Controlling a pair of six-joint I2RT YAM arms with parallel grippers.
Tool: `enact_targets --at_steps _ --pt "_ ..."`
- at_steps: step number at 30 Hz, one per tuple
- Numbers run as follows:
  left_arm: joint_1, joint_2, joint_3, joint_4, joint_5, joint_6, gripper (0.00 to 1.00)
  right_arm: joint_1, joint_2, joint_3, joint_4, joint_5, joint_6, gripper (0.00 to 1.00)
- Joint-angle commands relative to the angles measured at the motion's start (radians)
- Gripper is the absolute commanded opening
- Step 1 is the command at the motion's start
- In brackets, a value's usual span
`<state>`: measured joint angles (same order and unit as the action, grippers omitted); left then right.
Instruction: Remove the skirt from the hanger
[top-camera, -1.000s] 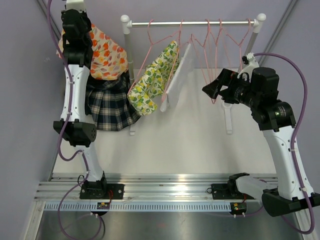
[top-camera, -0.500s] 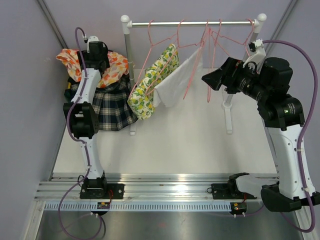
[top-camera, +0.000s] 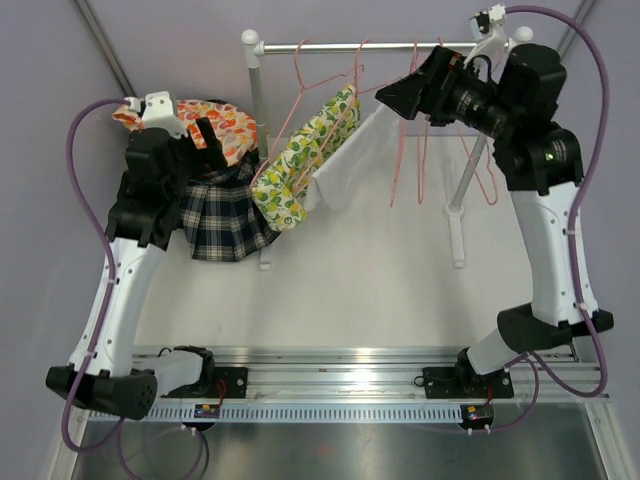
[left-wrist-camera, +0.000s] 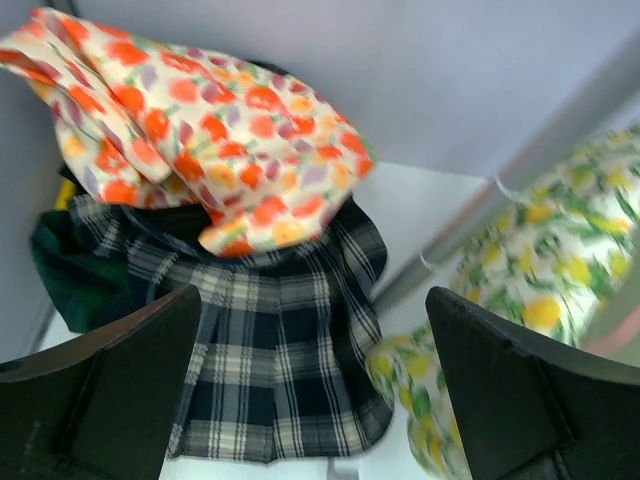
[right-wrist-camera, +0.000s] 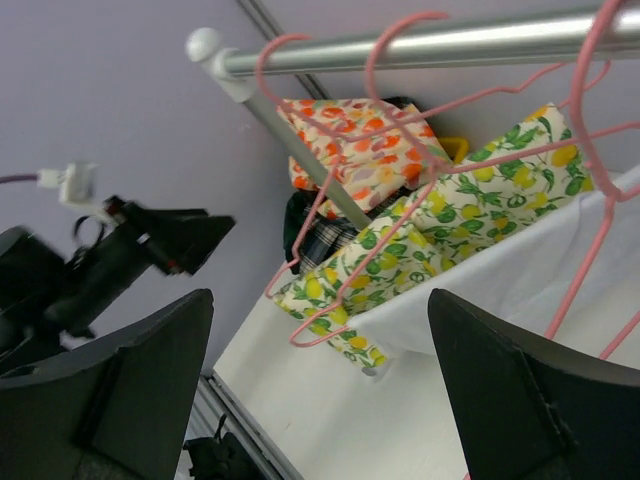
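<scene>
An aluminium rail (top-camera: 330, 372) runs along the near edge of the white table (top-camera: 380, 290), and both arms are bolted to it. The left arm leans up along the left edge. Its left gripper (left-wrist-camera: 310, 300) hangs with fingers spread wide and nothing between them, over a heap of clothes in the far left corner.

In that heap a plaid skirt (top-camera: 222, 215) lies spread on the table. An orange floral garment (top-camera: 225, 128) is draped on top of it, and a dark green cloth (left-wrist-camera: 55, 265) shows underneath at the left side.

The right arm rises from the near right corner and reaches high toward the far edge. The right gripper (right-wrist-camera: 320, 297) is likewise wide open and empty, up at the level of the rack's bar and pointing left along it.

The clothes rack (top-camera: 385, 46) stands across the far part of the table, its silver bar on two posts. The lemon-print skirt (top-camera: 300, 160) is on a pink hanger (top-camera: 300, 60) hooked near the left end of the bar, hanging tilted just right of the heap. Beside it to the right a white garment (top-camera: 350, 170) hangs on a second pink hanger; it is possibly another skirt, though its shape is hard to read. Further right, several bare pink hangers (top-camera: 415, 165) dangle from the bar below the right gripper.
</scene>
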<state>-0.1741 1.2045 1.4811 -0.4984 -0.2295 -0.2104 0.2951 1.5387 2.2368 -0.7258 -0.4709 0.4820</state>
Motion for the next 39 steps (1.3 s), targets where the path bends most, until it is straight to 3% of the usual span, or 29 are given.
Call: enact_targets --at_steps 1,6,13,27,30,31,33,34,38,39 --pt "-0.021 -0.071 -0.111 -0.064 0.118 -0.026 0.99 0.018 0.092 0.046 -0.061 0.06 -0.019 0.96" --pt "-0.047 -0.299 -0.281 -0.117 0.14 -0.037 0.99 0.068 0.138 0.029 -0.029 0.106 -0.017 0.95" --pt "-0.05 -0.485 -0.409 -0.222 0.159 -0.044 0.99 0.157 0.211 0.049 -0.003 0.159 -0.006 0.93" --pt "-0.05 -0.643 -0.567 -0.243 0.2 -0.024 0.99 0.219 0.311 0.014 0.075 0.288 0.001 0.84" --pt "-0.05 -0.66 -0.6 -0.229 0.2 -0.018 0.99 0.239 0.339 0.038 0.072 0.305 -0.002 0.66" --pt "-0.05 -0.665 -0.608 -0.221 0.2 -0.02 0.99 0.245 0.345 0.044 0.071 0.311 -0.005 0.54" --pt "-0.05 -0.677 -0.625 -0.21 0.211 -0.023 0.99 0.256 0.356 0.058 0.068 0.322 -0.005 0.45" --pt "-0.05 -0.681 -0.627 -0.206 0.213 -0.024 0.99 0.257 0.357 0.063 0.066 0.325 -0.006 0.34" --pt "-0.05 -0.68 -0.627 -0.201 0.214 -0.023 0.99 0.266 0.339 0.057 0.049 0.35 -0.006 0.1" --pt "-0.05 -0.677 -0.624 -0.2 0.223 -0.012 0.99 0.268 0.316 0.049 0.042 0.354 -0.006 0.09"
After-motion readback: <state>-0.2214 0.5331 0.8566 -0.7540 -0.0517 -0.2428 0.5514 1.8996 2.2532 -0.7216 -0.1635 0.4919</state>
